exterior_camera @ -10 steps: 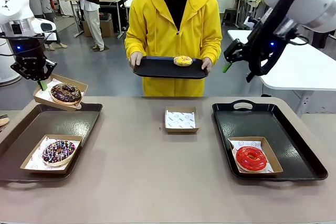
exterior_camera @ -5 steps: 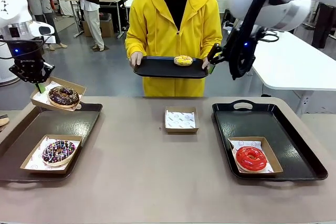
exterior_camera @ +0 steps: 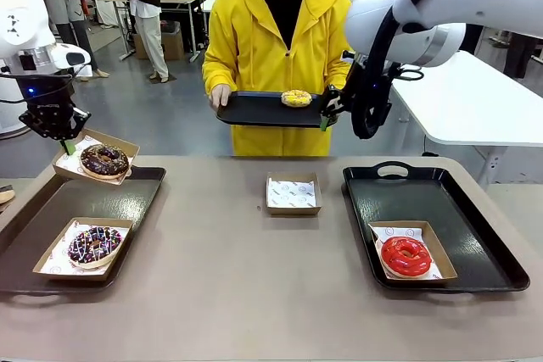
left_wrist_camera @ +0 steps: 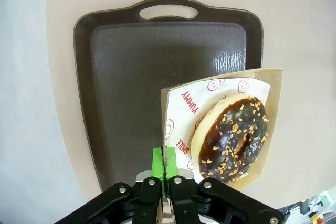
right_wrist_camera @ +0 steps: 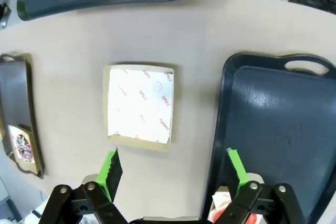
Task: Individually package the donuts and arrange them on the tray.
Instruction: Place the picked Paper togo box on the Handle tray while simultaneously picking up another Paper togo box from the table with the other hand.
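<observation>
Bare table (exterior_camera: 212, 294) between left tray (exterior_camera: 85, 201) and right tray (exterior_camera: 407, 192), broken at centre by empty box (exterior_camera: 292, 193). Far half of left tray free below a raised box (exterior_camera: 125, 147) with chocolate donut (exterior_camera: 104, 159); near right corner blocked by boxed sprinkled donut (exterior_camera: 93, 244). Far half of right tray free; boxed red donut (exterior_camera: 405, 256) at its near end. Just beside the person's tray (exterior_camera: 254, 112), right hand (exterior_camera: 327, 110), jaws wide.
</observation>
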You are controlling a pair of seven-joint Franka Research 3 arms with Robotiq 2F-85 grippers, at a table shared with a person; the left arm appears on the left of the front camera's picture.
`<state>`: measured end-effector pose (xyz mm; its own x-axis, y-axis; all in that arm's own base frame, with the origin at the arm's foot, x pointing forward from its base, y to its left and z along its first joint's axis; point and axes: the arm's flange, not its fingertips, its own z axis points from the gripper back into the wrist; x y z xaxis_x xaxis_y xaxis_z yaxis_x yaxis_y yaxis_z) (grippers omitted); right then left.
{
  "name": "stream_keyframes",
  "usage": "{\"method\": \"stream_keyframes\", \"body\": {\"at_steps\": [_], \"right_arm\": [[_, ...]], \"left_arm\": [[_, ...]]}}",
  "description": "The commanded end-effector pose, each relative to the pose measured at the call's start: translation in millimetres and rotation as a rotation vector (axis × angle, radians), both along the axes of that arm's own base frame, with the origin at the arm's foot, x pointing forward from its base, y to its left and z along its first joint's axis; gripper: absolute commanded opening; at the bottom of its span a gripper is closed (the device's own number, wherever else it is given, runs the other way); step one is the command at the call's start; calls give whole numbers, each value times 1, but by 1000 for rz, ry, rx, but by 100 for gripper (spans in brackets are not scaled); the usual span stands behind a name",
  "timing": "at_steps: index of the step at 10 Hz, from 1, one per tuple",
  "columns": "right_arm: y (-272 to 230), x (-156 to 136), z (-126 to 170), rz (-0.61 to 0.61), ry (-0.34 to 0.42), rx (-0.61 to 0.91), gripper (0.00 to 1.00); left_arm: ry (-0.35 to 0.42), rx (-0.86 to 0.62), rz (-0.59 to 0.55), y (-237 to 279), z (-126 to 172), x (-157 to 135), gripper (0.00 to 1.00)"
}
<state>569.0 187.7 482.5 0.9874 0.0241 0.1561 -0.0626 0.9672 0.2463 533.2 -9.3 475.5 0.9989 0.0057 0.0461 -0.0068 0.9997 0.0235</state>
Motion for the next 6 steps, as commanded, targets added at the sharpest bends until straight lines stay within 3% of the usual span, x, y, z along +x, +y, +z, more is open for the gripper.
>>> {"method": "stream_keyframes", "body": {"at_steps": [1, 6], "right_arm": [[-6, -4, 6, -8, 5, 3, 100], [-6, -4, 6, -8, 5, 3, 100]], "left_arm": [[5, 1, -1, -1, 7, -4, 1], [5, 1, -1, -1, 7, -4, 1]]}}
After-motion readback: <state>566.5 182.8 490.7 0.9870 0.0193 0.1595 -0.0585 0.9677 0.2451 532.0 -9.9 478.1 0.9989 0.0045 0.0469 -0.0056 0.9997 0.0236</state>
